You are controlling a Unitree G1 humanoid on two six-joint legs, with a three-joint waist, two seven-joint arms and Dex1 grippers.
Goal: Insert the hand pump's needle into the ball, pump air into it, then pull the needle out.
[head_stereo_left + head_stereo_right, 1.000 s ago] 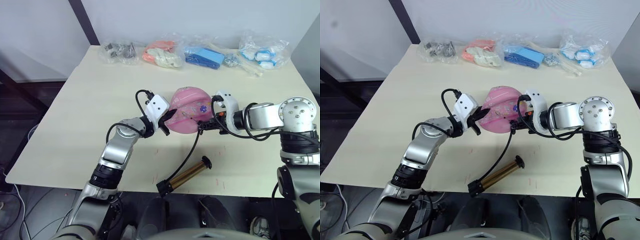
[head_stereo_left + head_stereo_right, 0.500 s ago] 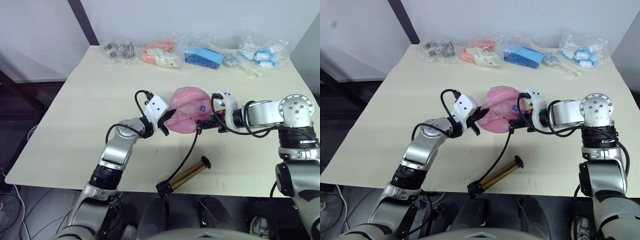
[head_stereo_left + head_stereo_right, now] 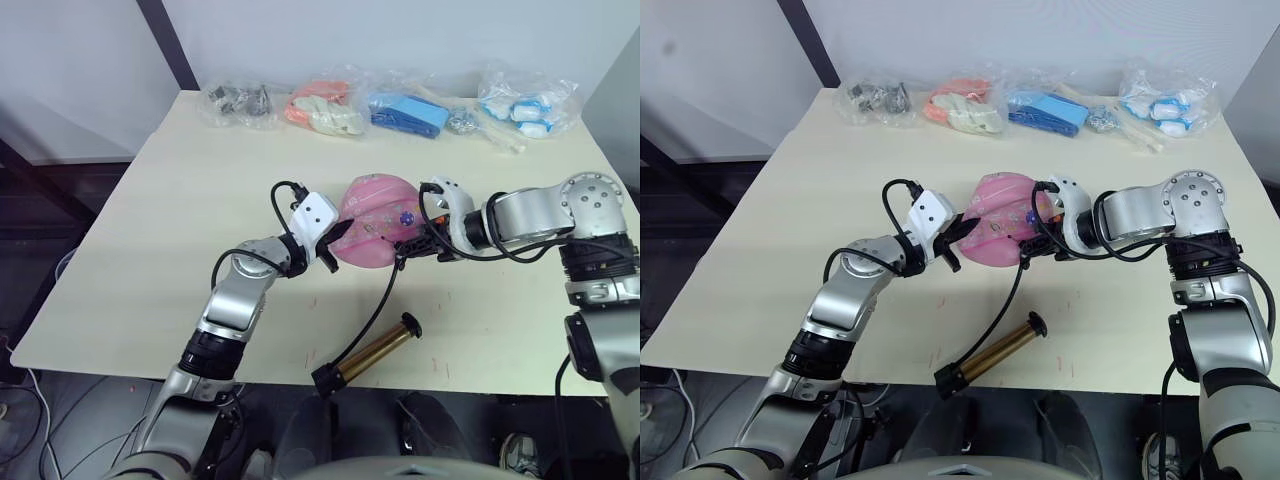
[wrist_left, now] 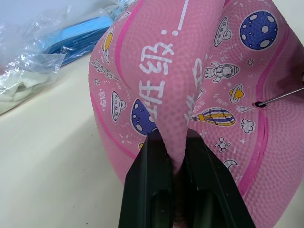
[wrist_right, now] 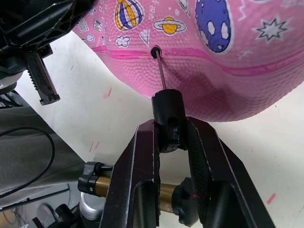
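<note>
Fingers of right gripper clamped on black fitting of needle, tip seated in valve hole of ball; a second ago, tip just short of it. Fingers of left gripper pinching a fold of sagging pink skin. Hand pump lying idle near counter front edge, hose running up to the fitting. Bagged items along far edge. Insertion begun; pumping next.

Four clear plastic bags line the far edge of a pale table: one of dark metal parts, one of orange and cream items, one of blue pieces, one of blue-and-white pieces. Grey wall behind, dark floor to the left.
</note>
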